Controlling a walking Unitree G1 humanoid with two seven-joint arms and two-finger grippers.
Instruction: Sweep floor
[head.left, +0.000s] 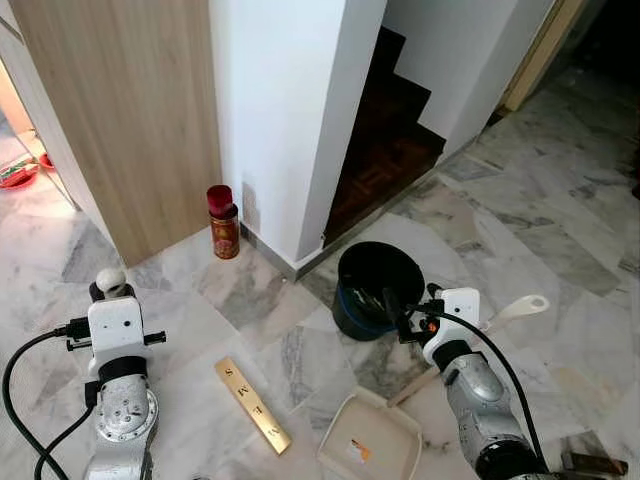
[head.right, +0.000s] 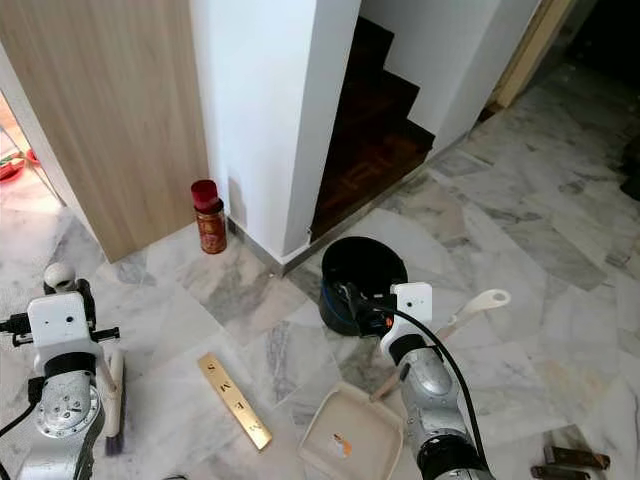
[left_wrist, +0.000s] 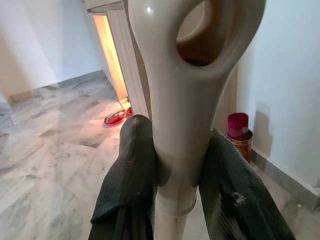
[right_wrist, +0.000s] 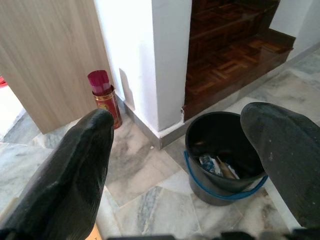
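- Left gripper (left_wrist: 170, 170): we clamp it on the brush handle (left_wrist: 185, 90), bristles low beside us, ready to sweep
- Right gripper (right_wrist: 185, 150): fingers apart, holding nothing, aimed at the bin on the floor (head.left: 560, 250)
- Bin (head.left: 378, 290): just ahead, handy for emptying
- Gold bar (head.left: 252, 404): between our arms

My left gripper (left_wrist: 175, 165) is clamped on the pale broom handle (left_wrist: 185, 100), one black finger (left_wrist: 131, 160) pressed to each side of it, left arm (head.left: 118, 400) upright beside me. My right gripper (right_wrist: 185, 150) hangs with fingers spread wide, aimed at the black bucket (right_wrist: 225, 160), right arm (head.left: 480, 400) reaching toward it.
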